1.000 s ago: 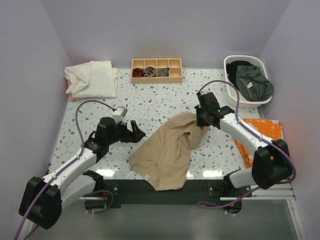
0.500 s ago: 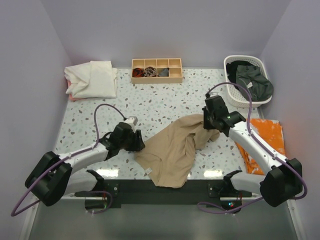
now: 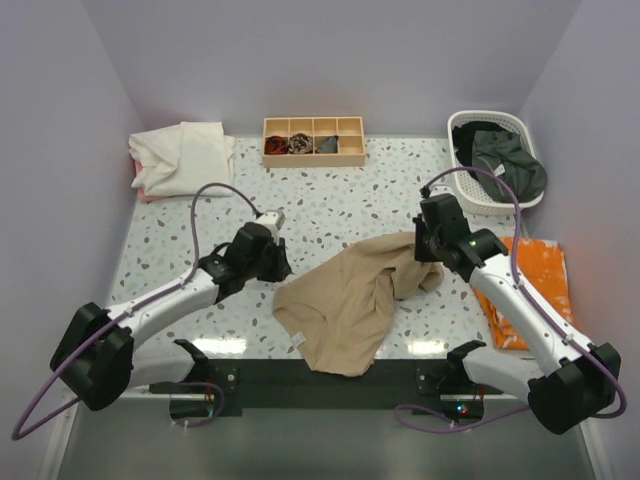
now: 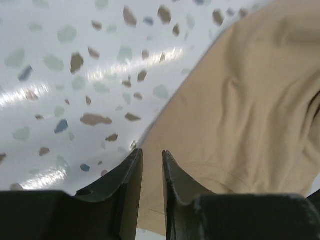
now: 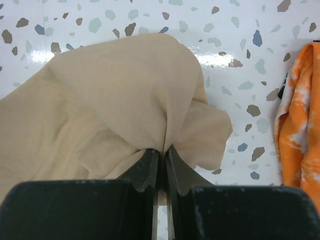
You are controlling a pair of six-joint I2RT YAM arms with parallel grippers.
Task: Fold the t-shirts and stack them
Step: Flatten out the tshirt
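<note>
**Left gripper (image 3: 275, 268) at the cloth's edge, right gripper (image 3: 425, 250) clamped on the tan t-shirt (image 3: 345, 305)**

Upper left of the top view: a cream-white t-shirt (image 3: 185, 158) lies loosely folded in the far corner of the speckled table (image 3: 330, 205). Left of centre, the left gripper is held low, just beside the left edge of the tan t-shirt. The left wrist view shows its fingers (image 4: 131, 175) set narrowly apart with nothing pinched. The tan t-shirt's edge (image 4: 240, 125) runs diagonally beneath them.

Centre: the tan t-shirt lies rumpled. Its long axis runs diagonally from bottom centre to right of centre. The broad lower end overlaps the dark strip at the table's near edge, with a small white tag (image 3: 297, 344) near the lower left border. The narrow upper end points up and to the right, gathered into a bunch. At top centre, a wooden divided tray (image 3: 313, 152) sits against the far wall.

Right of centre: the right gripper is closed on that bunched upper end. The right wrist view shows folds of the tan t-shirt (image 5: 120, 95) drawn between the meeting fingers (image 5: 146, 165). Upper right: a white basket (image 3: 462, 178) holds dark green and black t-shirts (image 3: 505, 165). Right edge: an orange cloth (image 3: 525, 285) lies flat, close to the tan t-shirt but apart from it. It is also visible at the right margin of the right wrist view (image 5: 297, 130).
</note>
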